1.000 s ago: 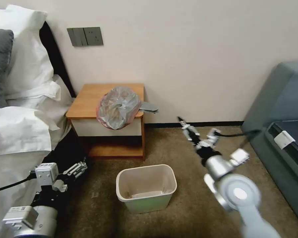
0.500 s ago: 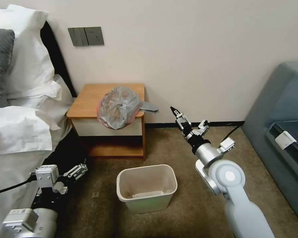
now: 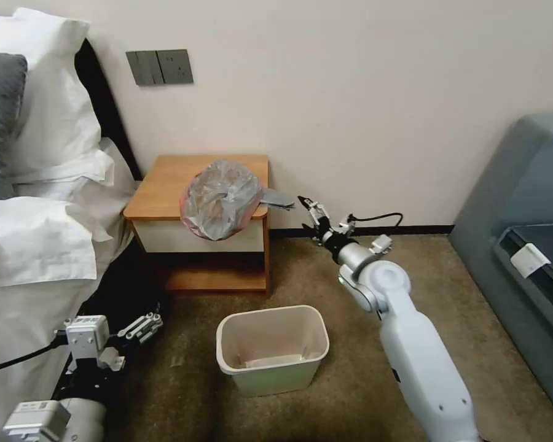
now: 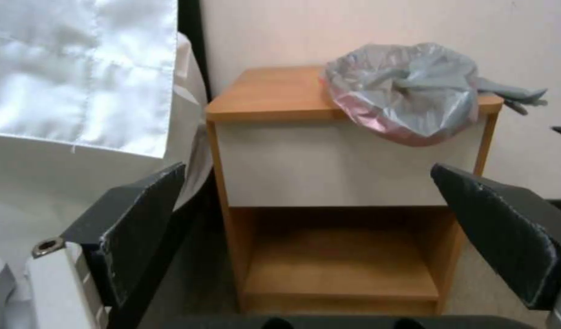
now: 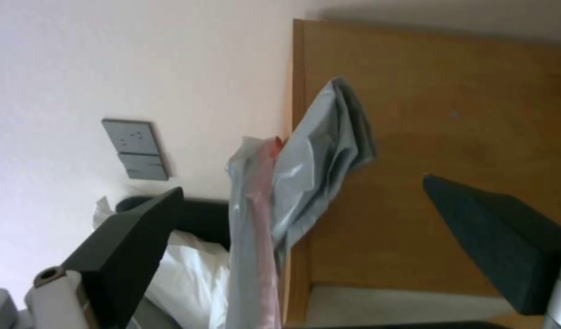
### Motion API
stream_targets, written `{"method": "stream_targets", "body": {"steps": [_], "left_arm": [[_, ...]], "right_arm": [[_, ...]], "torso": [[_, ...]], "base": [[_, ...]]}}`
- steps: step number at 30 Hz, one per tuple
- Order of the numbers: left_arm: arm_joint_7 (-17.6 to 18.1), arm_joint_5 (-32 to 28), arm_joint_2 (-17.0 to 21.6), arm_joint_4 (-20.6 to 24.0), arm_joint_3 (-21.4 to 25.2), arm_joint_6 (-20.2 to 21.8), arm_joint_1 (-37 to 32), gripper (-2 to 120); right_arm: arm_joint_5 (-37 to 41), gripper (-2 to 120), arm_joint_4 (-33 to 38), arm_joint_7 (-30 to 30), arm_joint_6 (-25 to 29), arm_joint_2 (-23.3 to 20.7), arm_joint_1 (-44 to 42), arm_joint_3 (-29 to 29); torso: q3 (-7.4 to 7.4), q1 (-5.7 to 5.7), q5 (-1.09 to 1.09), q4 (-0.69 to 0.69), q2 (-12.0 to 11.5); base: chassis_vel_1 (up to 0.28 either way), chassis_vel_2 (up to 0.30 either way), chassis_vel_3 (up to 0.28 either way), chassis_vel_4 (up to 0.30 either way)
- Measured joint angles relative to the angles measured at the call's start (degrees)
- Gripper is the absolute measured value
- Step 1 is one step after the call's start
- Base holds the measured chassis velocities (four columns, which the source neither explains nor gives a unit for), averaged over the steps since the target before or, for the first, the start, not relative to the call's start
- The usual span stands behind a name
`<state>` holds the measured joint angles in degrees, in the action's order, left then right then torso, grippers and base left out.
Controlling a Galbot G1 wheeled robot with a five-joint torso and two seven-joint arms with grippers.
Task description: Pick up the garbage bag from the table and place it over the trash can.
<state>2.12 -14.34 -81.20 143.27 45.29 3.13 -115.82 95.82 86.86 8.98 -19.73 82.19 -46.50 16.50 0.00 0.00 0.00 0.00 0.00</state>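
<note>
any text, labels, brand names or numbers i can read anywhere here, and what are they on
None can be read.
White sticker with dark marks on the left arm's wrist housing: too small to read.
White tag on the dark case by the sofa: no legible print.
Garbage bag, table, trash can and grey wall switch plate: no lettering visible.

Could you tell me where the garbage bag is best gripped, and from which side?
Probably its grey tail, which juts clear past the table's right edge. The open right tool is already beside it; coming in from that side avoids the crumpled heap.
</note>
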Motion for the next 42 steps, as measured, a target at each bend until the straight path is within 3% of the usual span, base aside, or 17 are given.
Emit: {"method": "stream_targets", "body": {"steps": [3,9,13,22,23,36,42], "left_arm": [[-0.4,0.0,-0.1,0.0,0.2,-0.3,-0.6,100],[-0.7,0.2,-0.2,0.0,0.2,-0.3,-0.6,100],[-1.0,0.4,-0.1,0.0,0.2,-0.5,-0.7,100],[-1.4,1.3,0.4,0.0,0.2,-1.3,-0.8,100],[-1.4,1.3,0.4,0.0,0.2,-1.3,-0.8,100],[-1.9,2.6,0.8,0.0,0.0,-2.4,-0.2,100],[-2.2,3.0,1.0,0.0,-0.1,-2.8,0.6,100]], "right_arm": [[-0.3,100,-5.2,-2.4,0.0,1.8,2.8,0.0],[-2.1,100,-8.8,-5.7,-0.3,2.6,4.2,-0.6],[-3.6,92,-11.3,-7.7,-0.3,3.6,5.2,-0.7],[-6.4,55,-13.4,-11.7,-0.1,4.4,5.7,-0.9],[-6.4,55,-13.4,-11.7,-0.1,4.4,5.7,-0.9],[-8.4,3,-12.8,-11.7,1.3,5.5,6.1,-1.1],[-9.6,0,-7.1,-10.8,2.5,3.0,2.0,-3.0]], "torso": [[0.0,0.0,0.0,0.01,0.0],[0.0,0.0,0.0,-0.01,0.0],[0.0,0.0,0.0,0.01,0.0],[0.0,0.0,0.0,0.0,0.0],[0.0,0.0,0.0,0.0,0.0],[0.0,0.0,0.0,0.01,0.0],[0.0,0.0,0.01,0.0,0.0]], "base": [[0.0,0.0,0.0,0.0],[0.0,0.0,0.0,0.0],[0.0,0.0,0.0,0.0],[0.0,0.0,0.0,0.0],[0.0,0.0,0.0,0.0],[0.0,0.0,0.0,0.0],[0.0,0.0,0.0,0.0]]}}
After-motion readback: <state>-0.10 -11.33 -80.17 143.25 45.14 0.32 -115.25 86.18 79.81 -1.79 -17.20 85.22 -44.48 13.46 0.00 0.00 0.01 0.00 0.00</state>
